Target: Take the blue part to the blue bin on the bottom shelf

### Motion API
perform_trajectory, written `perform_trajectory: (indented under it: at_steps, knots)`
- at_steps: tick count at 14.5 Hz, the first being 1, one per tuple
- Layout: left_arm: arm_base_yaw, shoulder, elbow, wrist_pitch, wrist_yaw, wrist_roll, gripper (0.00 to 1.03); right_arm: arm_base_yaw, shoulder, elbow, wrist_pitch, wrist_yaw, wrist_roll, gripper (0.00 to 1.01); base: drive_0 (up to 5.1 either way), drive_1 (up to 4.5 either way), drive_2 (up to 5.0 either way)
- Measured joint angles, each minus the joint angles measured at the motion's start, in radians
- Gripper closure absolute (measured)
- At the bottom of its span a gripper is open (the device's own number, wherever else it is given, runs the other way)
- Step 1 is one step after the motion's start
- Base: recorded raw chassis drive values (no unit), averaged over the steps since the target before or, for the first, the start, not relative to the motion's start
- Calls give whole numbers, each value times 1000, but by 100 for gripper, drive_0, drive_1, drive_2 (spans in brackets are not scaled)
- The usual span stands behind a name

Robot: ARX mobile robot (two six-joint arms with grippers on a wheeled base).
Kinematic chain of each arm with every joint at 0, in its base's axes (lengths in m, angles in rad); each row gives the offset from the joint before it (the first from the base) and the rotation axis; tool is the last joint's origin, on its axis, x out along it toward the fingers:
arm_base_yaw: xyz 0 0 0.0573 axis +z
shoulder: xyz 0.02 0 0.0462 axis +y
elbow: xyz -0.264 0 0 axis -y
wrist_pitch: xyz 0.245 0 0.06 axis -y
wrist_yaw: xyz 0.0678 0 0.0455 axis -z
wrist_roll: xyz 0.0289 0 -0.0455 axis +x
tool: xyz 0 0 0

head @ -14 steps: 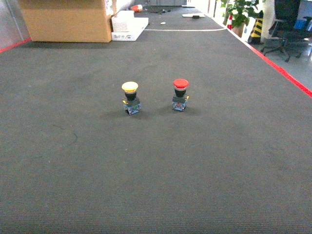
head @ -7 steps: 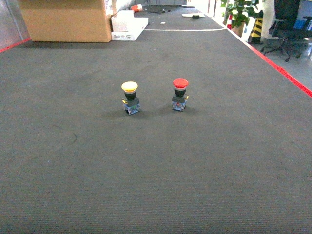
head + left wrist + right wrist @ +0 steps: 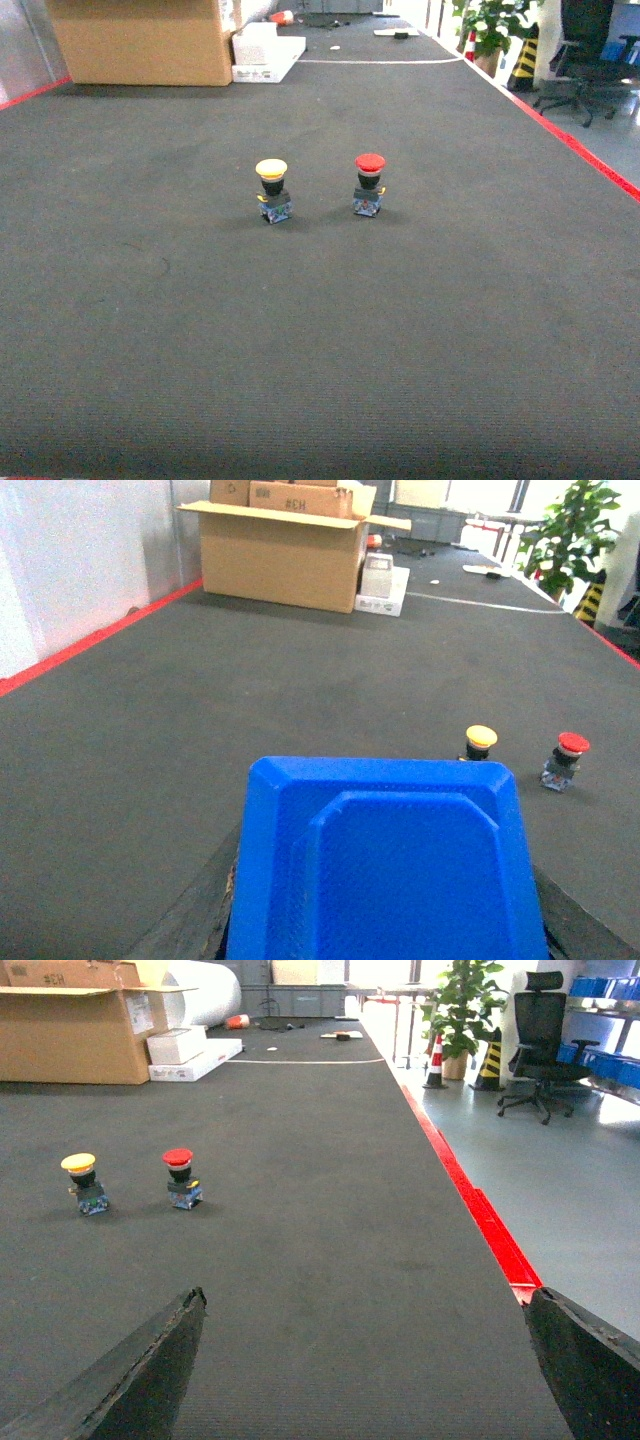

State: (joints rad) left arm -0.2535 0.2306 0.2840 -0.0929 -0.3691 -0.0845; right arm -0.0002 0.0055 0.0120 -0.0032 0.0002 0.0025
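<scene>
Here, right pincer (image 3: 365, 1360) wide, empty.

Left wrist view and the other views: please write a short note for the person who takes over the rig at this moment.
Left gripper: a blue plastic item fills the space just in front of it; I cannot tell whether it is clamped.
Right gripper: open, empty, low over the dark carpet.
A shelf appears at the far right of the right wrist view.
Ahead on the carpet stand a yellow push button and a red push button, apart from each other.
Done: nothing placed that these views show.
Left: find the bottom shelf and deliver the blue item.
</scene>
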Motion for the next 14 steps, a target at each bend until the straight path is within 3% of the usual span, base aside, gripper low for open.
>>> perform_trajectory:
  at_steps: [14]
  knots:
    - [0, -3, 0, 3, 2, -13, 60, 0, 0, 0, -2, 0, 0, 3, -148, -148, -148]
